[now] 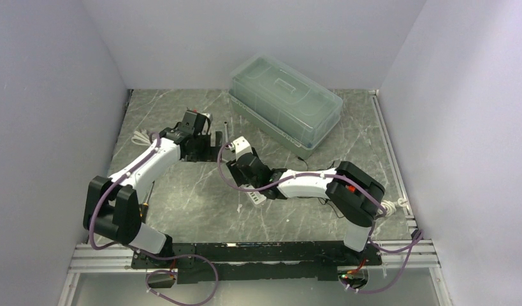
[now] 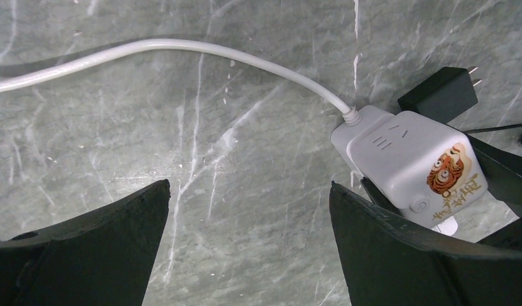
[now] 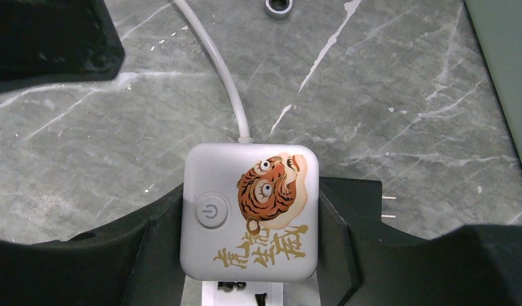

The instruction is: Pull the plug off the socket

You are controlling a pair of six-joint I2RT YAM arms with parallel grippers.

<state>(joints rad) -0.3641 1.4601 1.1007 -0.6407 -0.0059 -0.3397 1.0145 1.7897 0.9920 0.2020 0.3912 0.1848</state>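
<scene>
The grey cube socket (image 3: 250,210) with a tiger sticker and a power button sits between my right gripper's (image 3: 252,197) fingers, which are shut on its two sides. Its white cable (image 3: 213,57) runs away across the table. The black plug (image 2: 440,94) lies on the table just beside the socket, out of it, with its two prongs bare; in the right wrist view the plug (image 3: 363,197) shows behind my right finger. My left gripper (image 2: 248,191) is open and empty, low over bare table just left of the socket (image 2: 411,162). In the top view both grippers (image 1: 204,141) (image 1: 236,153) meet mid-table.
A clear lidded plastic container (image 1: 285,102) stands at the back right. The socket's white cable coils at the left (image 1: 141,136). The round end of a long metal tool (image 3: 278,7) lies on the marble table (image 1: 194,204) beyond the socket. A white block with dark slots shows under the socket.
</scene>
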